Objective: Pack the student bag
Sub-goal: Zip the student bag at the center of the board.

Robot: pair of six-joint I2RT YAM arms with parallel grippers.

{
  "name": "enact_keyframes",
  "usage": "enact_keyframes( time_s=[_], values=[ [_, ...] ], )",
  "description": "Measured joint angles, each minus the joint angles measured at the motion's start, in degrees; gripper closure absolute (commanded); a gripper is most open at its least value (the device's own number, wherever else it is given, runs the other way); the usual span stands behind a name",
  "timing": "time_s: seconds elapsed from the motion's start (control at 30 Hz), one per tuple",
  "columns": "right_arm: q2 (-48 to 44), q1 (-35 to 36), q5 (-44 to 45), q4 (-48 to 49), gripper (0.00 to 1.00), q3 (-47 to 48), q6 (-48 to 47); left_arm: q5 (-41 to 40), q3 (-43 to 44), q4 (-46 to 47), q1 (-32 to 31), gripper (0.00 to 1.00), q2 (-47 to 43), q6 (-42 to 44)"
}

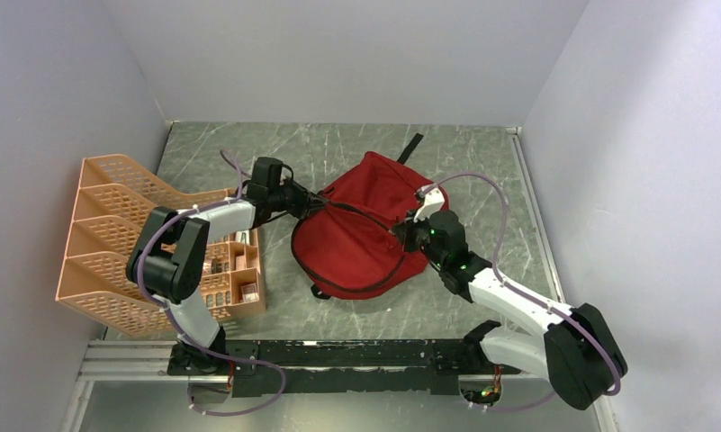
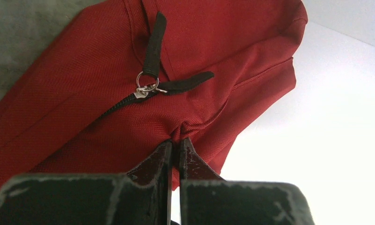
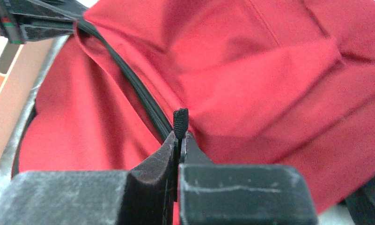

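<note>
both jaws pinch student bag (image 1: 352, 247); organiser (image 1: 104, 236) nearby

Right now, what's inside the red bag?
Nothing inside shows. Red fabric of the bag covers the interior, and its zipper looks open where visible. Any contents are hidden.

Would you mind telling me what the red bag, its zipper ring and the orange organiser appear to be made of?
Student bag: woven synthetic-looking cloth, matte, fine weave visible, creases softly. Zipper ring: bright metal, it glints. Orange organiser: probably moulded plastic, rigid perforated mesh walls.
</note>
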Motion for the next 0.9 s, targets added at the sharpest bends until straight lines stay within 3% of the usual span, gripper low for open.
enact_keyframes(
  time_s=[0.47, 0.5, 0.63, 0.73, 0.9],
  values=[
    [-0.24, 0.33, 9.81, -15.1, 1.0, 2.73, 13.33, 1.22, 0.52, -1.95, 1.31, 0.95, 0.28, 2.08],
    [-0.11, 0.33, 10.1, -15.37, 0.96, 2.82, 13.84, 1.49, 0.74, -2.05, 1.31, 0.95, 0.48, 2.47],
    [-1.33, 0.33, 11.65, -16.31, 0.72, 2.82, 13.84, 4.15, 3.8, -2.97, 1.64, 0.82, 2.8, 6.19],
    [-4.9, -0.09, 14.27, -18.12, 0.62, 2.89, 12.5, 5.4, 8.55, -5.97, 2.64, 0.55, 4.76, 11.19],
    [-8.63, -0.17, 16.59, -21.79, 0.44, 6.38, 10.97, 4.81, 14.14, -10.91, 4.07, 0.29, 2.6, 20.06]
  ],
)
